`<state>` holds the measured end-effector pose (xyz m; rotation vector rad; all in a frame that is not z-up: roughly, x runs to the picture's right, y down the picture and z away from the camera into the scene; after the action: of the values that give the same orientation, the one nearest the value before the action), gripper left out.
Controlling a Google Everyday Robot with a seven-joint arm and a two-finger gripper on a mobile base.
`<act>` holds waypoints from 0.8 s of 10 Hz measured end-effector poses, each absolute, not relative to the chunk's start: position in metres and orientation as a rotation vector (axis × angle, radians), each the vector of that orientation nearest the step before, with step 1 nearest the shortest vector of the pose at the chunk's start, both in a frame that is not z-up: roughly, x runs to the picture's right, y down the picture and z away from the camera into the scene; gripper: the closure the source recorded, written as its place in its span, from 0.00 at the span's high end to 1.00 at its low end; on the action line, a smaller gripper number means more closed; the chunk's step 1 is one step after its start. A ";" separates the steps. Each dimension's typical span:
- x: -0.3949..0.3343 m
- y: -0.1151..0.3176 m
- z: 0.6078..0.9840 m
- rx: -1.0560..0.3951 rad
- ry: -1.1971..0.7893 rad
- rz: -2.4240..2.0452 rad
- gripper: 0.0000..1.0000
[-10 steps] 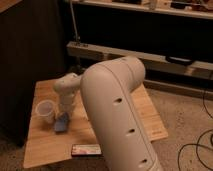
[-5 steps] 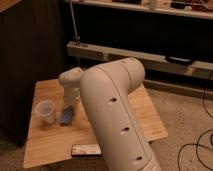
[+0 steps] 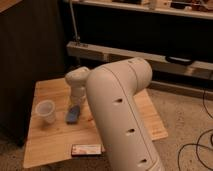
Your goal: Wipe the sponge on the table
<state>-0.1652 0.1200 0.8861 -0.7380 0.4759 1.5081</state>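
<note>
A small blue sponge (image 3: pixel 73 114) lies on the light wooden table (image 3: pixel 55 137), left of centre. My gripper (image 3: pixel 75 106) comes down onto the sponge's top end from the pale wrist above it and is shut on it. The big white arm link fills the middle and right of the view and hides the table behind it.
A clear plastic cup (image 3: pixel 45 111) stands just left of the sponge. A flat red-and-white packet (image 3: pixel 86 149) lies near the table's front edge. A dark cabinet (image 3: pixel 30 60) stands at the left, a long grey shelf (image 3: pixel 150 56) behind, and cables (image 3: pixel 197 147) lie on the floor at right.
The gripper has slid the sponge to the right and slightly away from the front edge, away from the cup. The cup and packet have stayed put.
</note>
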 end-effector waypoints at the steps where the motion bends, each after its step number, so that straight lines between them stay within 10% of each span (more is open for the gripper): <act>1: -0.159 0.122 0.883 -0.736 0.476 1.511 0.03; 8: -0.122 0.137 0.852 -0.734 0.457 1.519 0.03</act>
<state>-0.1223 0.1366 0.8518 -0.7337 0.4566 1.5191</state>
